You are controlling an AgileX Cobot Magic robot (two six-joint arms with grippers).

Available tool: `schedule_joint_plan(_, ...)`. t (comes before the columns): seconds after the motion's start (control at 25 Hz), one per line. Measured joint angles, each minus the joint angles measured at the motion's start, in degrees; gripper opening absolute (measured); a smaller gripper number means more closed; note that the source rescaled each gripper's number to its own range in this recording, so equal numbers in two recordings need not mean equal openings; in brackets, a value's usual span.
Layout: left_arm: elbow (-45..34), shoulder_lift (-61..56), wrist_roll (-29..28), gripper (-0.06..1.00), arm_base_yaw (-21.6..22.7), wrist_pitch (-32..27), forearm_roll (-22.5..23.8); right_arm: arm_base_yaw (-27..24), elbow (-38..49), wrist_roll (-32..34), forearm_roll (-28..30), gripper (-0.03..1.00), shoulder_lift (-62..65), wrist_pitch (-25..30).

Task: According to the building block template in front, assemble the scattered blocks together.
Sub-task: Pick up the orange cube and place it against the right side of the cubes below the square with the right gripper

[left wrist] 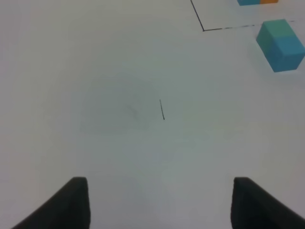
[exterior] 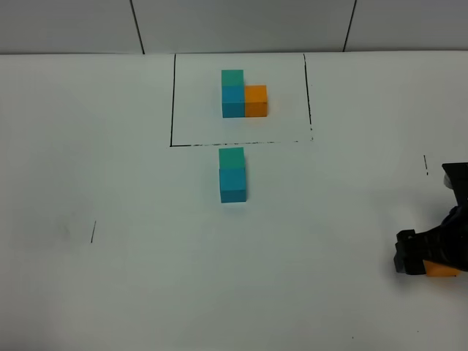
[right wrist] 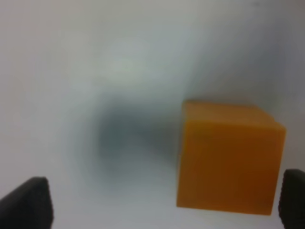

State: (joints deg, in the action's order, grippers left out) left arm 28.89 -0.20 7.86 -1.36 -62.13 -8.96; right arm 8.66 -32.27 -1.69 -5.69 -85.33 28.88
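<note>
**Step in hand: pick up the orange cube**

1. Status. The loose blue cube (exterior: 232, 184) is the reference point. The loose teal cube (exterior: 232, 158) touches its far face, and the template (exterior: 245, 99) lies beyond that, inside its black frame (exterior: 172, 102). The loose orange cube (right wrist: 228, 157) rests on the table (exterior: 110, 292), well apart from the blue cube on the right arm's side.

2. Claw state. The right gripper (right wrist: 159, 205) is low over the orange cube with its jaws spread wide and not clamped. The cube stands between the fingers but close to one of them, with a wide gap to the other. Whether that near finger touches the cube cannot be told. The left gripper (left wrist: 162, 210) is open over bare table, holding nothing, on the other side of the blue cube.

3. Procedure.
   - Centre the right gripper on the orange cube before closing. An off-centre close is likely to push or twist the cube.
   - Set the fingers square to two opposite faces.
   - Close fully, then lift straight up.

4. Placement. In the template, orange adjoins blue on the right arm's side. Set the orange cube down just beside that face of the blue cube and slide it in flush, gently, to avoid shifting the joined pair.
</note>
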Motion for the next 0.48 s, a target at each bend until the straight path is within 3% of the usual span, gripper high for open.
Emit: schedule_joint_plan(0.48,0.0,0.0,0.0,0.36,0.0,0.0,0.0,-3.9,0.6,-0.2,0.4,0.9,-4.1,-3.0)
